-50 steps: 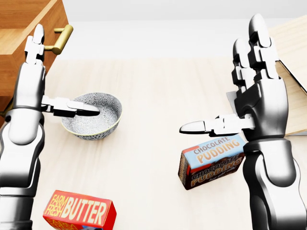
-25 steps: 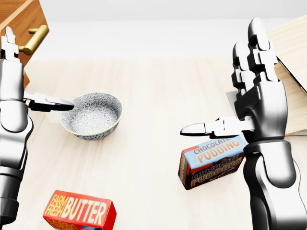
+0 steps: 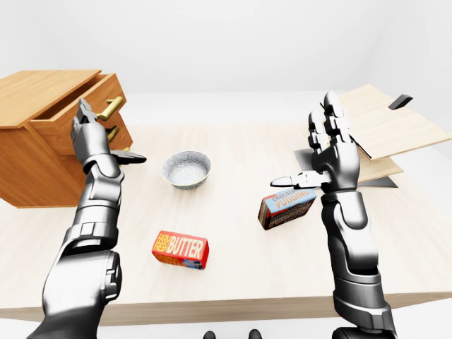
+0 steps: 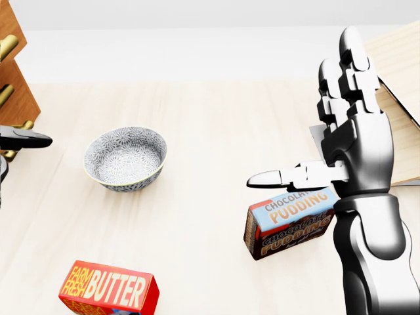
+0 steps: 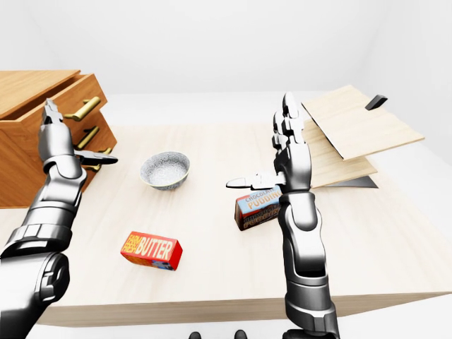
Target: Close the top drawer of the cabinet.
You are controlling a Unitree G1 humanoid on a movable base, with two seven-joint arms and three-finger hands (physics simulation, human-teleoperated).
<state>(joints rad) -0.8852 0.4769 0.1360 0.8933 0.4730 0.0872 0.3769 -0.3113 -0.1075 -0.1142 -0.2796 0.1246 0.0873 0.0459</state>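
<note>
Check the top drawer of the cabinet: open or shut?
Open. The top drawer juts out past the drawer fronts below it on the cabinet, and the open left hand is raised beside it.

In the head view, the left edge crops the wooden cabinet (image 4: 12,79); the red butter box (image 4: 108,289) runs off the bottom. The steel left hand (image 3: 88,138) perhaps hides the brass top-drawer handle's (image 3: 109,108) base.

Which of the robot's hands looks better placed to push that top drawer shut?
The left. Its left hand is raised, fingers open, right by the front of the open top drawer and its brass handle. The right hand hovers over the pudding box, across the table from the cabinet.
</note>
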